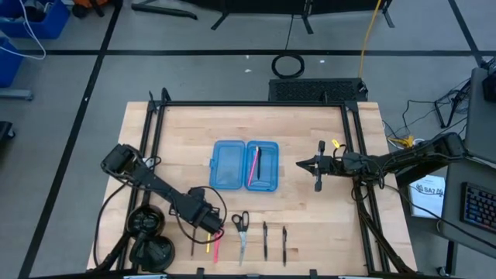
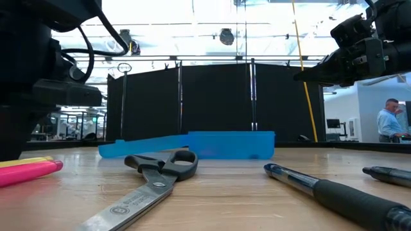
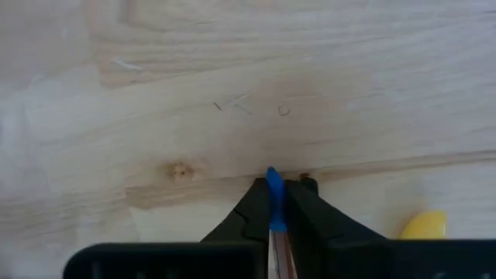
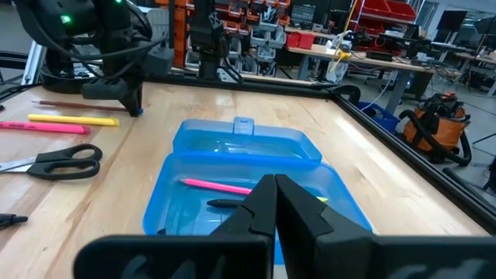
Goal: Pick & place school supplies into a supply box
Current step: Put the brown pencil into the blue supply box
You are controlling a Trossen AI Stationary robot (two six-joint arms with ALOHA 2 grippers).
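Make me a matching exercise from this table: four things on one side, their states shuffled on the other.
1 translucent blue plastic case
2 black-handled steel scissors
3 left claw
4 right claw

a pinching a blue-tipped pencil
b shut, empty
c lying open
d flat on the wooden table

Pairs: 1c, 2d, 3a, 4b.

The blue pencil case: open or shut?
Open: the blue pencil case lies with both halves flat, a pink pen in the right half.
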